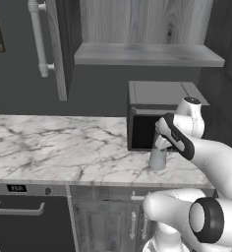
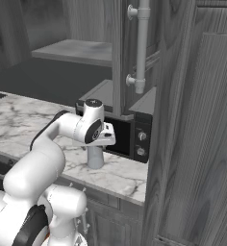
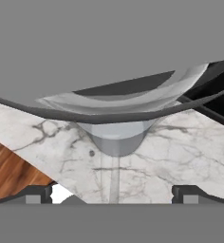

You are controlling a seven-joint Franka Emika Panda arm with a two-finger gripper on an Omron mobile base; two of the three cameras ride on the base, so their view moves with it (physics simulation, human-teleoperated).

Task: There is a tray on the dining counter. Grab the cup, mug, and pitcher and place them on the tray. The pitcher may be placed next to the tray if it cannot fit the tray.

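Pitcher point(image 1: 158, 158) upright on marble worktop point(image 1: 64, 147), just in front of microwave point(image 1: 152, 118). Gripper point(image 3: 114, 199) beside pitcher's upper part, at handle side, jaws fully spread, holding nothing. Advice: keep handle between jaws, close below lid.

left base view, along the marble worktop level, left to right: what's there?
Bare grey-veined white marble worktop → tall translucent pale grey pitcher with the open gripper beside its upper part → dark boxy microwave behind them → white robot arm.
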